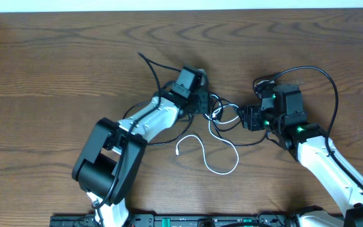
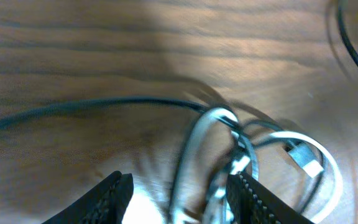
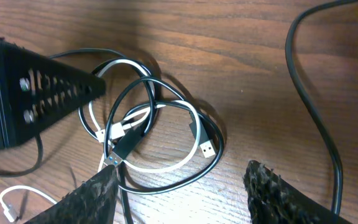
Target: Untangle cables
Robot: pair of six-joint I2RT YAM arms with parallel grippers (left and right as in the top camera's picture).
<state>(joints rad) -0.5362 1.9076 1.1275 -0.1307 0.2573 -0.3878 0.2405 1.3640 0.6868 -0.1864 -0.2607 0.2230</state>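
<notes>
The cables point(image 1: 222, 115) are lying in a loose knot near the middle of the wooden table point(image 1: 55, 63), squeezed between the two arms, which are reaching in from opposite sides. The white cable point(image 1: 208, 165) is trailing out of the knot toward the near edge in an open curl, its free end resting apart from the tangle. The left gripper point(image 2: 182, 182) is hovering low over the knot with its jaws about half open; a white loop is passing between its fingers point(image 2: 114, 194), though the blur is making contact impossible to judge. The right gripper point(image 3: 182, 180) is also standing partly open and holding nothing, its tips just short of the tangle. In its wrist view, a black cable point(image 3: 197, 132) is looping over and under the white one, with several small plug ends showing inside the coils.
</notes>
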